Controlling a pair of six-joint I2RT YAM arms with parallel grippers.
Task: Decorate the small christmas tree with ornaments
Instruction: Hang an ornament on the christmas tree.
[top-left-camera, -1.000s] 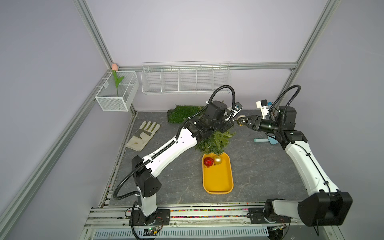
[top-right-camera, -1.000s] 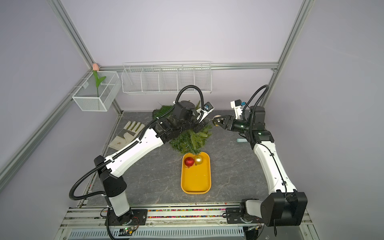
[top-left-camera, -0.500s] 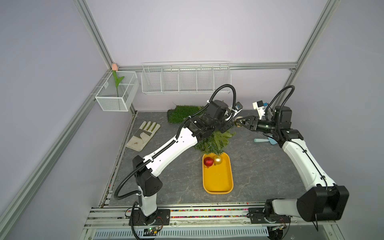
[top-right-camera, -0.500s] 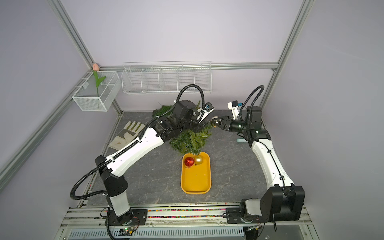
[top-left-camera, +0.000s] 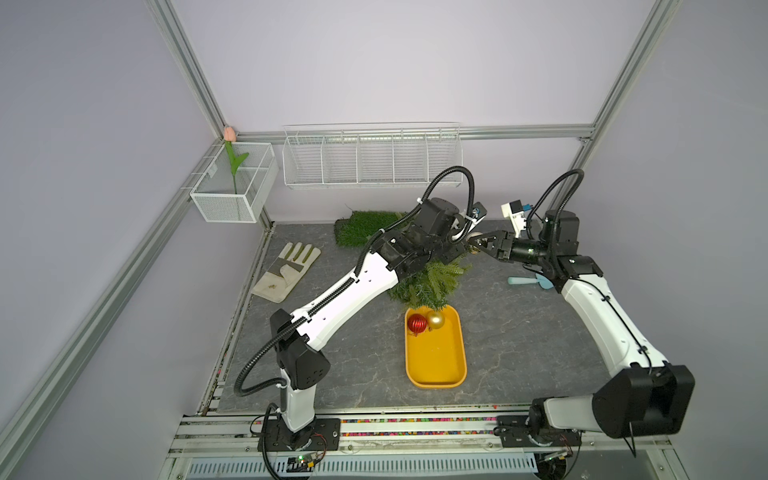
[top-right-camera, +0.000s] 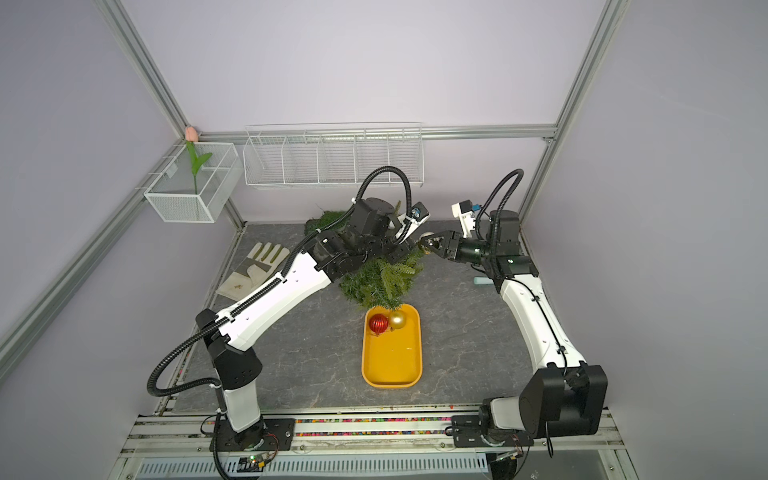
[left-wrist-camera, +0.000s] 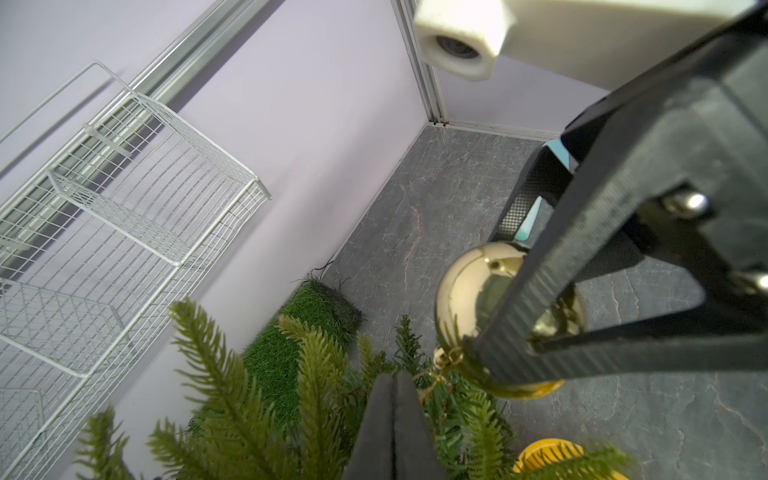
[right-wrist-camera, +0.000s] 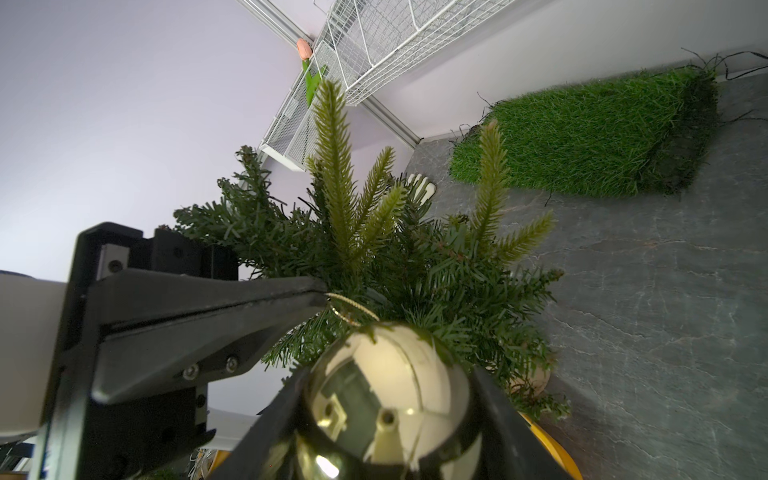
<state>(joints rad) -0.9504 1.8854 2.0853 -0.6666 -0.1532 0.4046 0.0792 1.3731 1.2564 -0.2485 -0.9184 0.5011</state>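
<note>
The small christmas tree stands mid-table behind the yellow tray. My right gripper is closed on the shiny pale gold ornament at the tree's upper right branches. My left gripper is shut, its tip pinching that ornament's thin gold loop over the needles. The ribbed red ornament and the matte gold ornament lie at the tray's far end.
A green turf mat lies at the back behind the tree. A work glove lies to the left and a teal tool under my right arm. A wire basket and a mesh box with a tulip hang on the walls.
My right arm has moved the pale gold ornament slightly leftward at the tree, up against the left gripper's tip. The left arm has barely moved.
</note>
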